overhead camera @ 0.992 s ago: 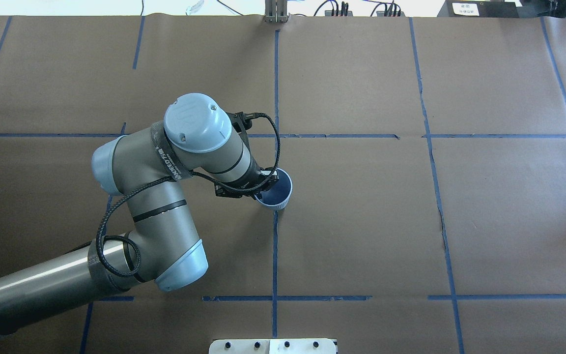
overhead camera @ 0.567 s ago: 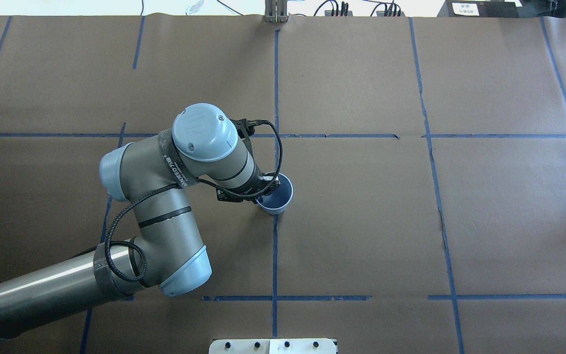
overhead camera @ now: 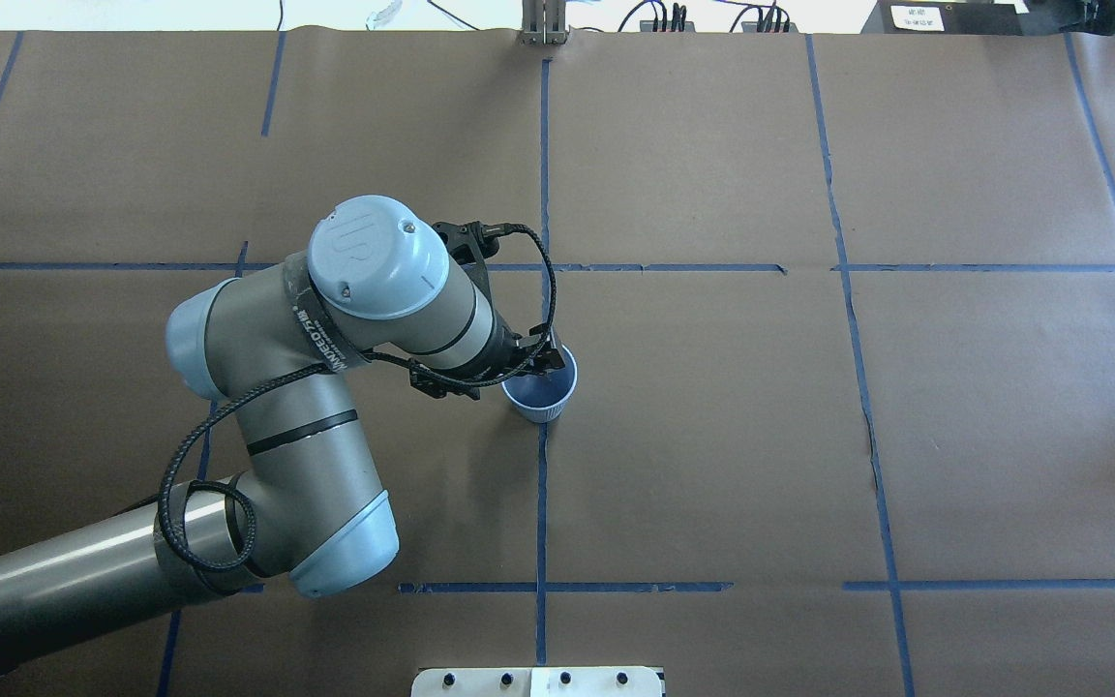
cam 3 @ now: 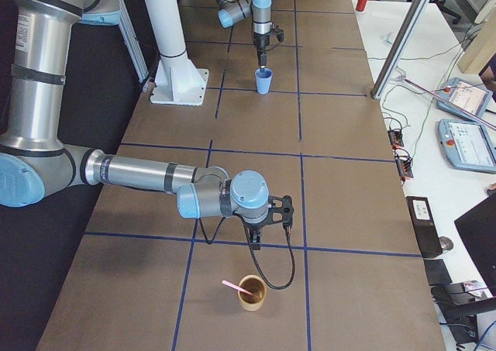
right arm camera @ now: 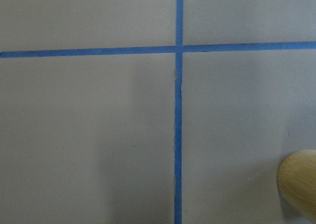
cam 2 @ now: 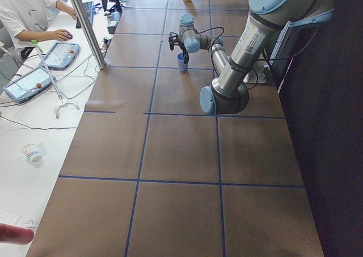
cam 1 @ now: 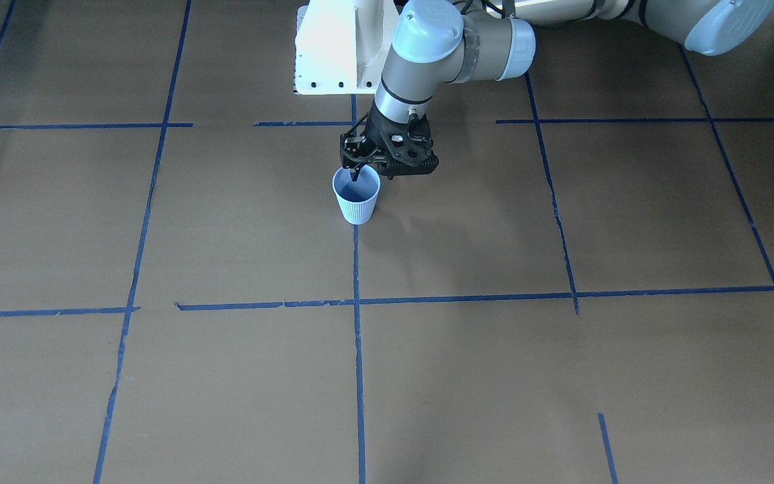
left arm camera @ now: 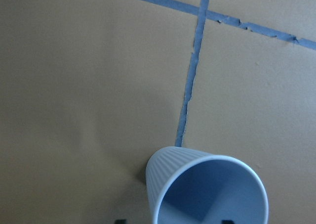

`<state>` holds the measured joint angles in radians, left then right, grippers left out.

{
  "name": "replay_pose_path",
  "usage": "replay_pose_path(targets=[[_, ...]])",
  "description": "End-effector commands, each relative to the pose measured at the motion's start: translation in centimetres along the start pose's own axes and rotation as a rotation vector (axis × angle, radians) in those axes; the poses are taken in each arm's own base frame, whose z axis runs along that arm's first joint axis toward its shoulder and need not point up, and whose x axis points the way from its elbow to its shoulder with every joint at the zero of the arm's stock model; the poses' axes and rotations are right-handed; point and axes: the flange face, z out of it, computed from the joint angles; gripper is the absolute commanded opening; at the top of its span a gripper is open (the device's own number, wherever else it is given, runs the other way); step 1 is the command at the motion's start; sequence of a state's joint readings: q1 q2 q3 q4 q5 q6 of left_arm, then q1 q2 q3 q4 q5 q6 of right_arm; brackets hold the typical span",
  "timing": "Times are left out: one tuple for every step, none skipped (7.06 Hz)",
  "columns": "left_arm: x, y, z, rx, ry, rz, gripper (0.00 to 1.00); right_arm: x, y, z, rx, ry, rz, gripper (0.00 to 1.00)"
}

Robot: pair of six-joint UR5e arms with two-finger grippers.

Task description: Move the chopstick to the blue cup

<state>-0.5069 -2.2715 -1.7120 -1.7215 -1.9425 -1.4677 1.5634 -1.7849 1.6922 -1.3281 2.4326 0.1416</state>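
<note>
At mid-table, the left gripper is straddling, fingers spread, the rim of the ribbed pale-blue cup while the pink chopstick, leaning in a distant tan cup, is awaiting a fine pinch.

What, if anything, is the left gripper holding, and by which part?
Nothing: the left gripper hangs at the rim of the blue cup, one fingertip dipping inside, but no view shows it gripping.

Left arm swung leftward (only slightly).
</note>
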Motion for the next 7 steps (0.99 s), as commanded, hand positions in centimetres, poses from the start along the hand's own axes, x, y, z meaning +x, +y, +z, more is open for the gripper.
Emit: replay_pose_path(targets=[[-1.7, 0.4, -1.1, 0.004, 0.010, 0.002, 1.00, 2.2, 0.6, -0.6, 0.037, 0.167, 0.067, 1.00], [-2.5, 0.7, -1.2, 0.002, 0.007, 0.000, 1.00, 4.3, 1.0, -2.3, 0.080, 0.205, 0.116, 1.00], [-2.5, 0.8, -1.8, 0.004, 0.018, 0.004, 1.00, 6.7, 2.2, -4.1, 0.118, 0.204, 0.168, 1.00], [-2.6, 0.8, -1.9, 0.006, 0.020, 0.005, 1.00, 8.3, 5.0, -4.1, 0.112, 0.203, 0.208, 1.00], [-2.9, 0.9, -2.0, 0.006, 0.020, 0.005, 1.00, 9.4, 7.1, -3.0, 0.078, 0.217, 0.181, 1.00], [-3.3, 1.1, -2.5, 0.007, 0.025, 0.007, 1.00, 10.4, 7.4, -2.8, 0.055, 0.234, 0.093, 1.00], [-3.4, 1.0, -2.4, 0.008, 0.023, 0.008, 1.00, 10.8, 7.7, -2.5, 0.046, 0.240, 0.092, 1.00]])
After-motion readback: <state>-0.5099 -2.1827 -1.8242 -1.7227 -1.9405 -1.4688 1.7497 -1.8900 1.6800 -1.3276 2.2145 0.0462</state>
